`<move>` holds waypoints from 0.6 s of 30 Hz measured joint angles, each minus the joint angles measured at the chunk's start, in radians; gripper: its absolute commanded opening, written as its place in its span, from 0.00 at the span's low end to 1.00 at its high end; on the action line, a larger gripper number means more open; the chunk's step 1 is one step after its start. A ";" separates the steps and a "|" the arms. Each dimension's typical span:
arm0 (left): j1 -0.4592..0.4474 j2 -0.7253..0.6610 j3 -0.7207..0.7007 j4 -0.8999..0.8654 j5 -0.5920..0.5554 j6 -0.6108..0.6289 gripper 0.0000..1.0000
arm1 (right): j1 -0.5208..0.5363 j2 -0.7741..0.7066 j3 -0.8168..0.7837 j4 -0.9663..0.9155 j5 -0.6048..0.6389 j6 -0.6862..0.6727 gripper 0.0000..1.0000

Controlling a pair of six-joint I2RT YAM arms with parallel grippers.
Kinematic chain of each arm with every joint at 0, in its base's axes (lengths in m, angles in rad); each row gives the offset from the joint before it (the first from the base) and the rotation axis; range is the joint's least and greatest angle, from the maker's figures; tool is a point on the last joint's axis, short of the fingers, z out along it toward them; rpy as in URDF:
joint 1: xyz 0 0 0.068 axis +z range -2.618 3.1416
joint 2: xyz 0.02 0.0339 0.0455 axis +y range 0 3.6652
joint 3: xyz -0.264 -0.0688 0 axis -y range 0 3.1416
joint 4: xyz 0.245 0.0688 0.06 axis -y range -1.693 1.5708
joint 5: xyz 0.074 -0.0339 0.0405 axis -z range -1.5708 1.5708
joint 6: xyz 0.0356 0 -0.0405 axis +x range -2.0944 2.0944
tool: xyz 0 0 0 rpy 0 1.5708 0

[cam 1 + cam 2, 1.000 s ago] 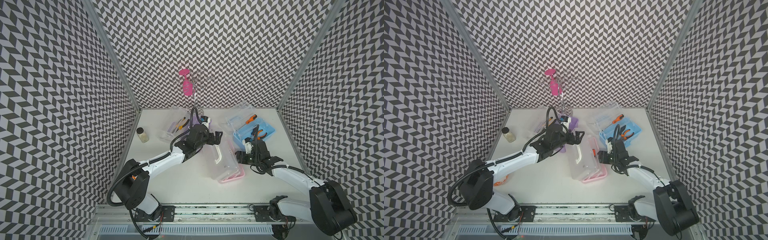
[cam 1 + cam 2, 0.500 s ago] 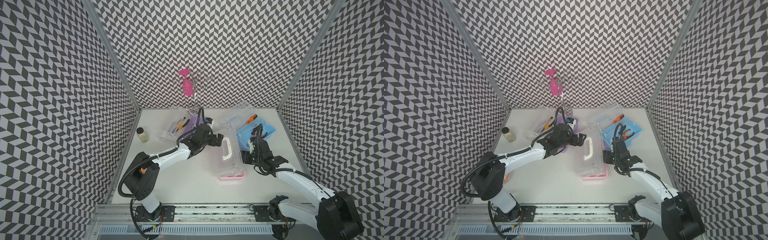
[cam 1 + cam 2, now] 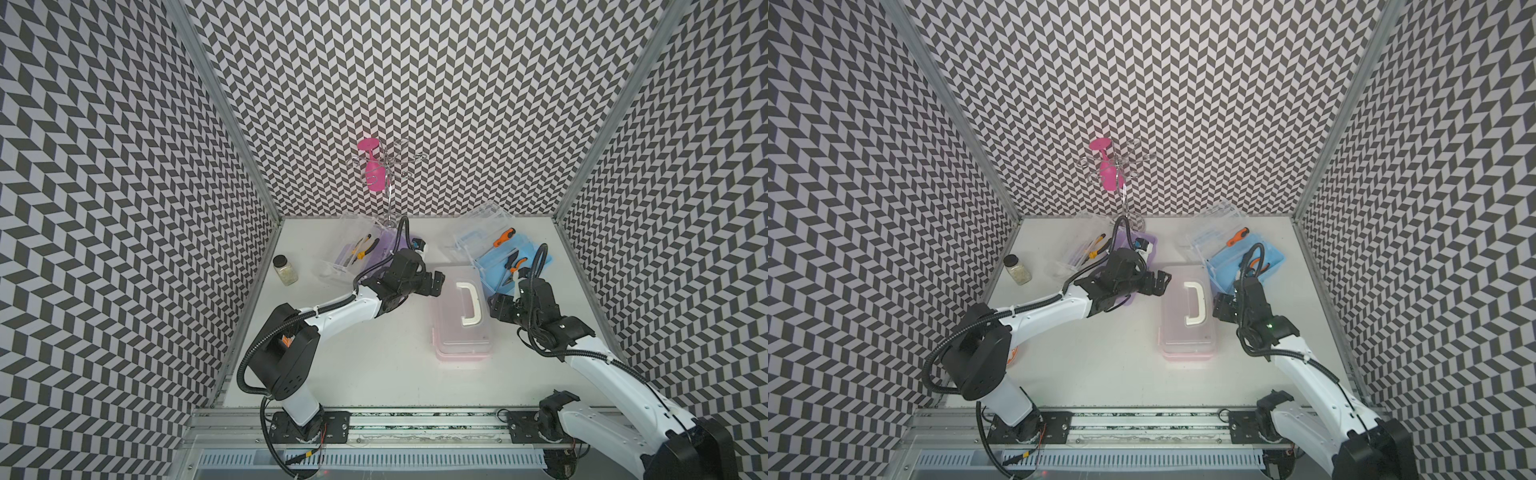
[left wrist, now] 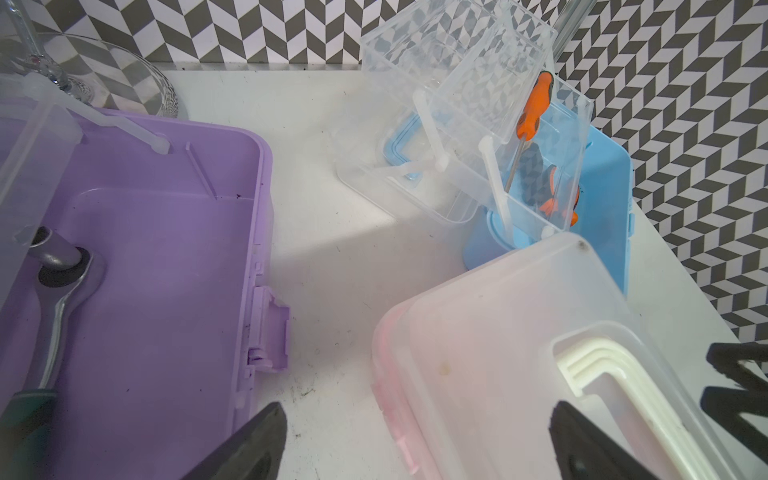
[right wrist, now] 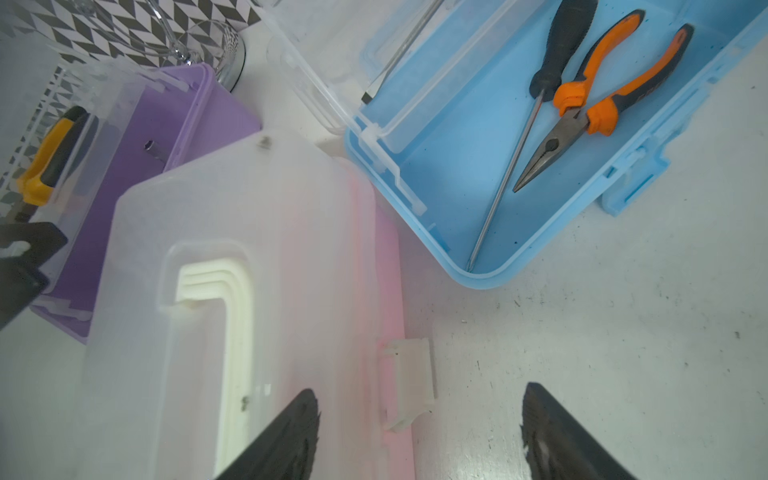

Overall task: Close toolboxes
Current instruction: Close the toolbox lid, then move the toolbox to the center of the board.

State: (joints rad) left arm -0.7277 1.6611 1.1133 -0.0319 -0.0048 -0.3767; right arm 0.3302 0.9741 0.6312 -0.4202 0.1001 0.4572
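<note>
- White table [image 3: 374, 365] carries three boxes, and both arms reach in from its near edge.
- Pink box [image 3: 463, 332] lies mid-table between the two grippers. Its clear lid is down and its white handle [image 3: 469, 303] lies flat on top.
- Blue box [image 3: 492, 272] sits at the far right, touching or just beside the pink box's far corner. Its lid is up and its clear trays [image 3: 478, 232] are raised.
- Purple box [image 3: 384, 243] sits at the far left, also open, partly under the left arm.
- Left gripper [image 3: 437, 283] hangs at the pink box's far left corner with its jaws apart. In the left wrist view one finger is over the bare table between the purple and pink boxes and the other is over the pink lid. It holds nothing.
- Right gripper [image 3: 498, 309] hangs at the pink box's right side with its jaws wide apart and empty. In the right wrist view one finger is over the lid and the other over the table, with the box's white latch [image 5: 409, 382] between them. Whether they touch it I cannot tell.
- Jar [image 3: 285, 270] stands by the left wall, well apart from the boxes.
- Orange pliers [image 5: 582, 112] and a screwdriver [image 5: 557, 54] lie in the blue box.
- A wrench [image 4: 62, 282] lies in the purple box.
</note>
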 measured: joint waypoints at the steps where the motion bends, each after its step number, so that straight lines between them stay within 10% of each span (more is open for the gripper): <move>1: 0.000 0.000 0.000 0.000 0.000 0.001 0.99 | -0.001 -0.001 0.000 -0.002 0.013 0.000 0.76; 18: 0.000 -0.140 -0.037 0.007 0.026 0.008 0.99 | 0.031 0.237 -0.054 0.149 -0.110 -0.024 0.76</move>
State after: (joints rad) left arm -0.7280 1.5211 1.0760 -0.0250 0.0212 -0.3687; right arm 0.3614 1.2110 0.5774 -0.2710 -0.0097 0.4335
